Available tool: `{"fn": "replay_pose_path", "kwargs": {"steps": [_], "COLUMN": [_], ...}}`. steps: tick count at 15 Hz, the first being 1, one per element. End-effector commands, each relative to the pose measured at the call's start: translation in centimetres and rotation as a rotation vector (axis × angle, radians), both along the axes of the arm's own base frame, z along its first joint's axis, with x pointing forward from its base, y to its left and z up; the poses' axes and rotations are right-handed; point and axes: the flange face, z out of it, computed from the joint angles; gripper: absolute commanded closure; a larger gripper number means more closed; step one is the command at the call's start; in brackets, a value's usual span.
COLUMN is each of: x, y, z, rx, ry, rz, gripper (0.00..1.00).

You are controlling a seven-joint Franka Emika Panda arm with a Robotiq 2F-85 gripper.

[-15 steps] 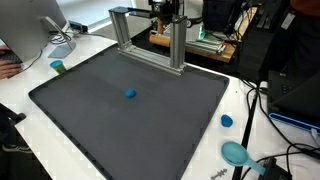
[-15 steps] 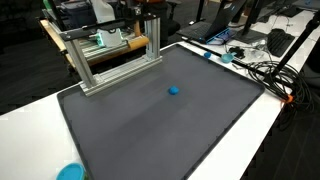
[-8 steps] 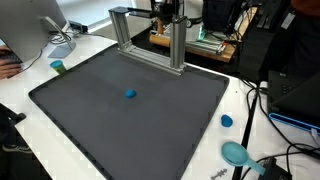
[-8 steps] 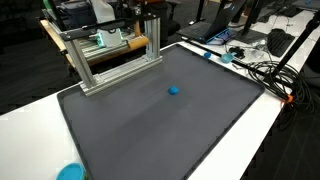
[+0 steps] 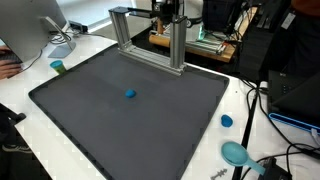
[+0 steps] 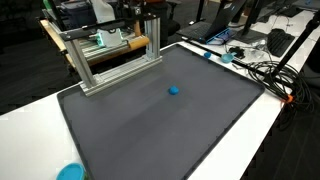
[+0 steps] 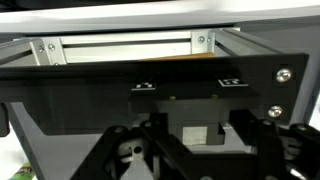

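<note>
Gripper [image 5: 166,10] hangs high at the top bar of the aluminium frame [image 5: 178,45], near one upper corner. The frame stands upright at the back edge of the dark mat [image 5: 90,125] in both exterior views. My wrist view is filled by the frame's bar and a black plate. I get the finger linkages along the bottom edge, with the tips in view, so I can tell the jaws are apart. Small blue ball [image 5: 130,95] sits mid-mat, well apart from the gripper.
</note>
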Motion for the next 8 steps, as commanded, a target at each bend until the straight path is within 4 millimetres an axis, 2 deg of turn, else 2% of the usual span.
{"fn": "replay_pose_path", "kwargs": {"steps": [1,2,3,5,8], "x": [-0.98,-1.0,-0.98,-0.92,-0.85], "y": [-0.09,-0.09,-0.12,-0.27,-0.12], "z": [-0.2,-0.18,-0.18,-0.19,-0.15], "rx": [0.013,0.012,0.01,0.004,0.005], "ry": [-0.017,-0.018,-0.019,-0.021,-0.018], "rz": [0.047,0.053,0.058,0.065,0.067], "gripper": [0.31,0.35,0.47,0.63,0.73]}}
